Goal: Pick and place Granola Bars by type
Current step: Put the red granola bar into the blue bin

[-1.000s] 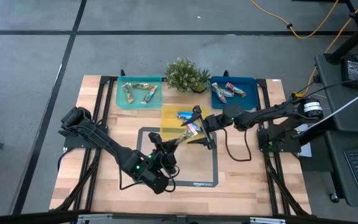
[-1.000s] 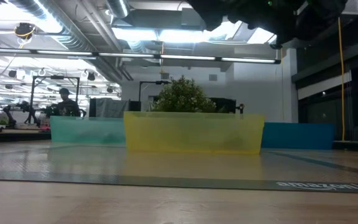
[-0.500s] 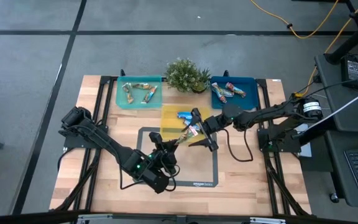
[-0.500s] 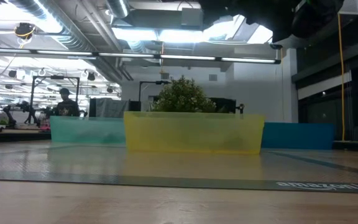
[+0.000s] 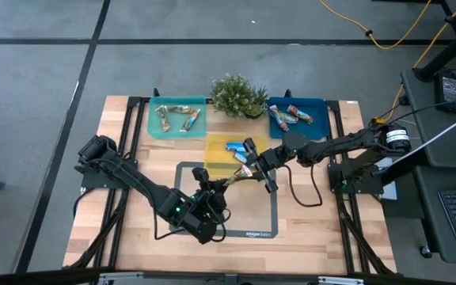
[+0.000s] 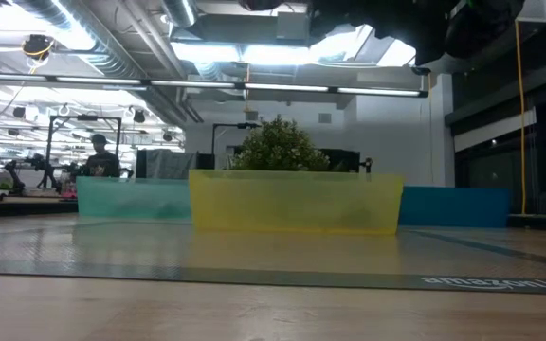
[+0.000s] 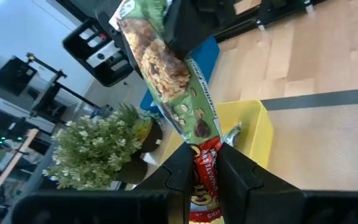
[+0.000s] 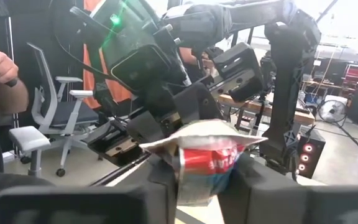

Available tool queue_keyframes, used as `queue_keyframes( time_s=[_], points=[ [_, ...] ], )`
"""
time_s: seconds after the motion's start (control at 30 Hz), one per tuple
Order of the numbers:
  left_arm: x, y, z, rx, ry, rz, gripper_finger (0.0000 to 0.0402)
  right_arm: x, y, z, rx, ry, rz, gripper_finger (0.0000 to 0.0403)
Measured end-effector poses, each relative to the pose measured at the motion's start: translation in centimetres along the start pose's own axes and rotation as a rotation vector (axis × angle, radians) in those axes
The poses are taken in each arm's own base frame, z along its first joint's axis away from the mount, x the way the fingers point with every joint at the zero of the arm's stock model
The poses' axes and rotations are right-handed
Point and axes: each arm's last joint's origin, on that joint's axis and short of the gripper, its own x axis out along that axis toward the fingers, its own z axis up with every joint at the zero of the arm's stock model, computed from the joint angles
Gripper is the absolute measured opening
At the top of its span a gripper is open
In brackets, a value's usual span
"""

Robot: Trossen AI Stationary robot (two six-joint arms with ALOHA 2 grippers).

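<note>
A granola bar in a green wrapper with a red end hangs in the air over the near edge of the yellow tray. Both grippers are shut on it. My left gripper comes from the table's near side and has one end. My right gripper comes from the right and has the other end. A blue bar lies in the yellow tray. Tan bars lie in the teal tray. Silvery bars lie in the blue tray. My left gripper pinches the bar's red end between its two fingers, which lie along the bar. It comes from the near side, slanting a little down. The bar sticks out beyond the fingers, clear of the table. My right gripper pinches the bar's other end, just behind the crimped edge, between its two fingers. It comes about level from the table's right side. In the left wrist view its dark fingers show beside the green end. The bar spans between the two grippers.
A potted plant stands at the far edge between the teal and blue trays. A black mat outline marks the middle of the wooden table. Beyond the table a person's hand and an office chair show.
My right gripper, open wide around the bar a second ago, has shut on the bar's free end. My left gripper has kept its hold and stayed in place. The bar stays in the air over the yellow tray's near edge.
</note>
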Motion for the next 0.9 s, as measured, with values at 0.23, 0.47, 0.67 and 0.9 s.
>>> queue_keyframes(
  time_s=[0.23,0.47,0.67,0.9],
  points=[
    [-0.1,-0.3,0.0,0.034,0.014,-0.094,0.0061,0.0,0.0,-0.2,-0.013,0.020,0.001,0.0060],
    [-1.7,-1.2,-0.2,0.054,-0.001,-0.172,0.0157,-0.3,-0.5,-0.4,-0.017,0.033,-0.012,0.0057],
    [-3.9,-2.0,-0.4,0.039,-0.044,-0.183,0.0230,-1.4,-1.9,-0.5,0.009,0.074,-0.075,0.0056],
    [-5.6,-2.6,-0.7,0.000,-0.068,-0.212,0.0255,-5.9,-3.5,2.2,0.085,0.230,-0.251,0.0054]
  ],
)
